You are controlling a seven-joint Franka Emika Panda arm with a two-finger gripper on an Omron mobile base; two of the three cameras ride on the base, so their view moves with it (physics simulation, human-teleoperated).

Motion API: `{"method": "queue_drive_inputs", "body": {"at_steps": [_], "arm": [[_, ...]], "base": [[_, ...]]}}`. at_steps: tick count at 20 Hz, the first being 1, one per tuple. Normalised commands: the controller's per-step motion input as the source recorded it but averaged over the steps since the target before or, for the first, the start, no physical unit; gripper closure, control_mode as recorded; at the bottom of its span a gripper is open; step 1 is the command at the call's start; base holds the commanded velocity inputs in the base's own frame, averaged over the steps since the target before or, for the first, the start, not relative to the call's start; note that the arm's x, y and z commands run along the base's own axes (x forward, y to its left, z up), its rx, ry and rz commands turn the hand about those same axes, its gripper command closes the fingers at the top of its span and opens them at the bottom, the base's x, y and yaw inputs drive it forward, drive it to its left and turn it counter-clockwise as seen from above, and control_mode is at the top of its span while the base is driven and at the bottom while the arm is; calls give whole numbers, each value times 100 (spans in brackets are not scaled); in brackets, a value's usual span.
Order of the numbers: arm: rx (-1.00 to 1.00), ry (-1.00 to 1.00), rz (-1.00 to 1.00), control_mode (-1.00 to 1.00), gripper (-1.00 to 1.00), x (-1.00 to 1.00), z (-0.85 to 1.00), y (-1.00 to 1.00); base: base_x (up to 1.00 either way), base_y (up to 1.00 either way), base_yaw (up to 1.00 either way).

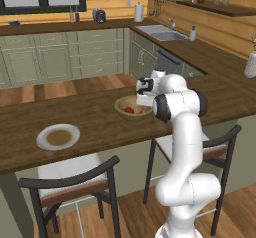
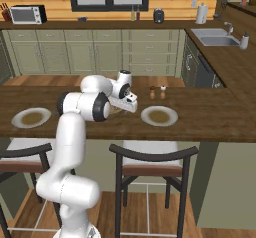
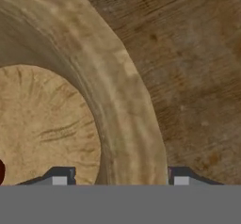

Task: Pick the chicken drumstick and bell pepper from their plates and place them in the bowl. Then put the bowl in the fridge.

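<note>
The tan wooden bowl (image 1: 121, 103) stands on the dark wood counter, with the red bell pepper (image 1: 129, 110) lying inside it. My gripper (image 1: 145, 103) reaches down onto the bowl's near right rim. In the hand view the thick rim (image 3: 127, 100) runs between my two fingertips, one inside the bowl and one outside; the gripper (image 3: 121, 180) is open, with gaps on both sides of the rim. A sliver of the pepper (image 3: 1, 171) shows at the left edge. Two whitish plates (image 2: 31, 117) (image 2: 159, 115) with brownish centres lie to either side. The chicken drumstick is hidden and the fridge is out of view.
Salt and pepper shakers (image 2: 152, 92) stand behind the right plate. Two dark-framed stools (image 1: 75, 182) (image 2: 150, 157) sit under the counter's near edge. A sink (image 2: 215, 36) is set in the far right counter, and a white vase (image 1: 251, 64) stands at the right.
</note>
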Motion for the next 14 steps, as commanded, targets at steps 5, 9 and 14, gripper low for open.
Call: {"method": "queue_drive_inputs", "body": {"at_steps": [5,9,14], "arm": [[0,-1,0,-100,100,-10,-5,2],[0,-16,-10,-100,100,-83,24,0],[13,-8,-40,-100,100,-95,74,-3]], "base": [[0,0,0],[0,0,0],[0,0,0]]}}
